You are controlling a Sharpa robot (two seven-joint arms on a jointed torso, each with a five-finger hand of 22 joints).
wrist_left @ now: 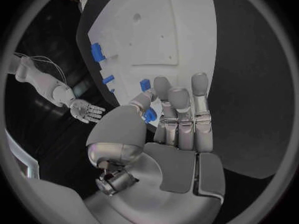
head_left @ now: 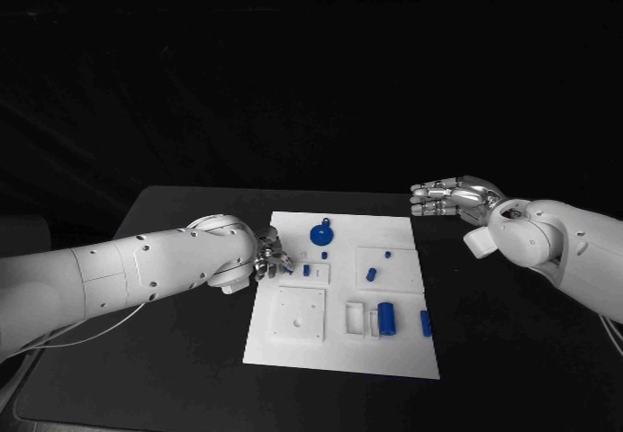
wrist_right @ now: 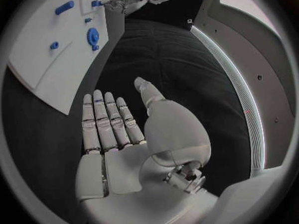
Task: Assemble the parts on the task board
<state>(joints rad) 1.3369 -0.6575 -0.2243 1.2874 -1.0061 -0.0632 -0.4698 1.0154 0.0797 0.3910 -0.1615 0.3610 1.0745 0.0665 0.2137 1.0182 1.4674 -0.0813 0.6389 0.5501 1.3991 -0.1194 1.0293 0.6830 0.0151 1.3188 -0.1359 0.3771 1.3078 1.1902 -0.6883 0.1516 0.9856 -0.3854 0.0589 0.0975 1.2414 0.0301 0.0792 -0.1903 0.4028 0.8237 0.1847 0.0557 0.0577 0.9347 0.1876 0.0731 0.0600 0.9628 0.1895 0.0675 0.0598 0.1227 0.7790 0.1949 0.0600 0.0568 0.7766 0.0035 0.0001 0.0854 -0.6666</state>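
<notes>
Nearest you in the head view is the left arm (head_left: 143,270), crossing in from nine o'clock and ending at the left edge of the task board (head_left: 340,355). Its left hand (head_left: 270,255) sits over the board's left margin. In the left wrist view the fingers (wrist_left: 181,109) stand long and close together while the thumb reaches across to a small blue part (wrist_left: 149,115) at their tips. It looks pinched there, but you cannot tell for certain whether the part is held or only touched.

The right hand (head_left: 455,198) hangs off the board at about two o'clock, over the black table (head_left: 194,378), fingers straight, slightly apart, holding nothing.

My reading is that you are in a pick or seat step on the left side of the board, with most of the assembly not yet done. Loose pieces lie about: a round blue disc (head_left: 320,236) near twelve o'clock, a short peg (head_left: 372,274) at centre, and a blue cylinder (head_left: 385,315) beside a white slot at five o'clock.

That cylinder's long axis runs twelve to six, along the board's length. The small part at the left hand is too hidden to give its heading.

Next, you likely need a firm pinch, a straight lift, then alignment of the part's axis with its socket before pressing down.
</notes>
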